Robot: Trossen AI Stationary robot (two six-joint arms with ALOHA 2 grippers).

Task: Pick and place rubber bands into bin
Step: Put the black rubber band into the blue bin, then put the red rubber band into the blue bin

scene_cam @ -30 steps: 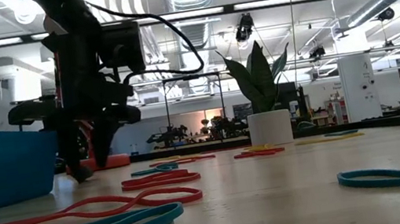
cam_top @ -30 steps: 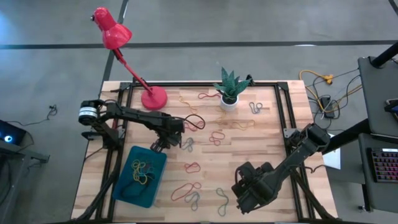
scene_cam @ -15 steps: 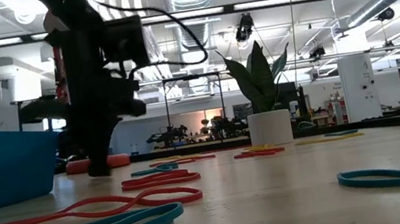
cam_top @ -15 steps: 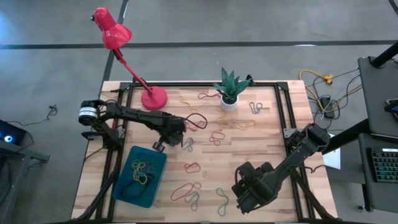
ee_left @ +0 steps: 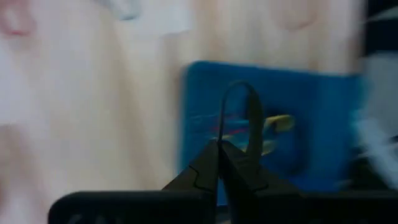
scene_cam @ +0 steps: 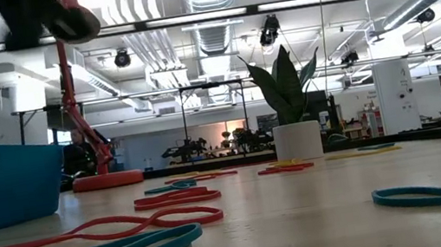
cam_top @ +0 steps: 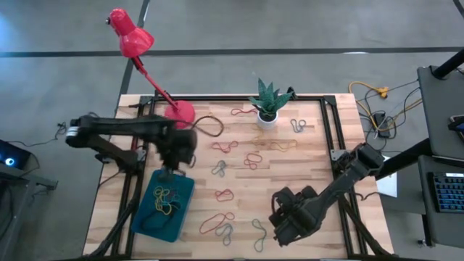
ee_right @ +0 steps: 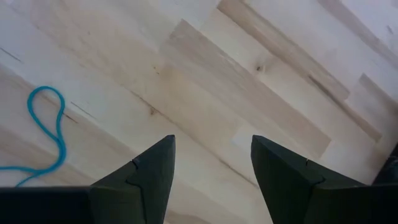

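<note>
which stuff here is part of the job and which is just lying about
Job: rubber bands loose on the table; teal bin; dark band pinched in the left end effector; right end effector, open.
Lying about: red lamp; potted plant; cables.

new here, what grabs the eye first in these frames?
The red desk lamp leaning past the table's far left corner, its base beside the left arm. Then the left gripper, shut on a dark rubber band above the teal bin at the near left. Coloured rubber bands dot the wooden table; the right gripper waits open, near right.
</note>
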